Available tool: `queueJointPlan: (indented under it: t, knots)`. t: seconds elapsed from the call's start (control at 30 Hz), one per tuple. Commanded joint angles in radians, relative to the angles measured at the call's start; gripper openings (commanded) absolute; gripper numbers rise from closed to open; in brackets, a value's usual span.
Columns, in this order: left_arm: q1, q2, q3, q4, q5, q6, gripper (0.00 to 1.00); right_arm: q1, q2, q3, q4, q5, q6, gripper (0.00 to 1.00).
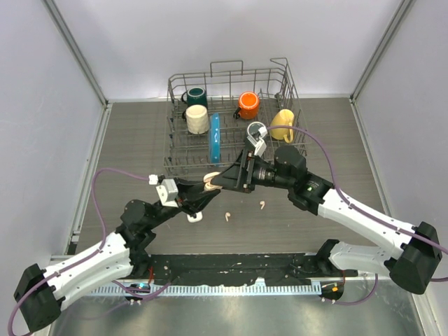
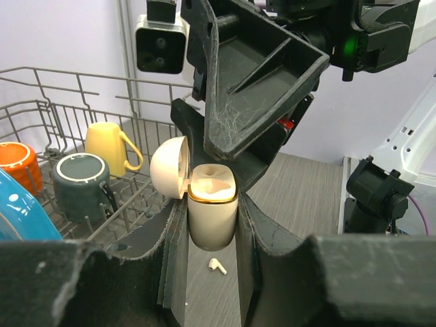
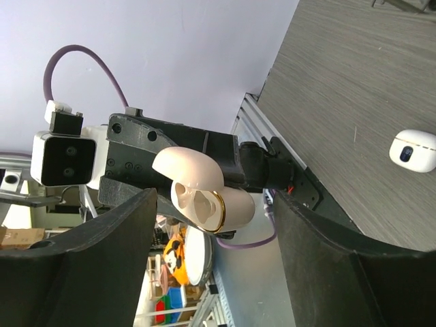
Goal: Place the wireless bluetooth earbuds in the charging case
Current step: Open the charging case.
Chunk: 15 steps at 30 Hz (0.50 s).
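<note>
My left gripper [image 1: 208, 187] is shut on a cream charging case [image 1: 211, 181] with a gold rim, held above the table with its lid open. In the left wrist view the case [image 2: 212, 212] sits upright between my fingers, with the lid [image 2: 168, 167] swung left. In the right wrist view its two sockets [image 3: 194, 199] look empty. My right gripper [image 1: 225, 178] is open and empty, its fingers [image 2: 262, 75] facing the case from the side. Two white earbuds lie on the table, one [image 1: 227, 215] below the case, also seen in the left wrist view [image 2: 217, 266], and one [image 1: 262, 205] further right. Any others are hidden.
A second white case [image 1: 194, 217] lies shut on the table by my left gripper and shows in the right wrist view [image 3: 413, 150]. A wire dish rack [image 1: 176, 150] behind holds green [image 1: 196, 96], cream [image 1: 197, 119], orange [image 1: 248, 105] and yellow [image 1: 282, 124] mugs and a blue item [image 1: 215, 136].
</note>
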Motion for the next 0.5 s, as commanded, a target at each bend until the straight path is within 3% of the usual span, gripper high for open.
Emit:
queueJointPlan:
  t: [0.0, 0.3, 0.47]
  knots:
    - [-0.004, 0.007, 0.048, 0.075, -0.004, 0.015, 0.0, 0.001, 0.009, -0.006, 0.082, -0.044, 0.019, 0.72]
    - [-0.004, 0.025, 0.055, 0.088, 0.004, 0.016, 0.0, 0.003, 0.028, 0.012, 0.067, -0.076, -0.016, 0.59]
    - [-0.002, 0.022, 0.051, 0.089, 0.002, 0.013, 0.0, 0.003, 0.025, -0.003, 0.085, -0.065, -0.007, 0.46]
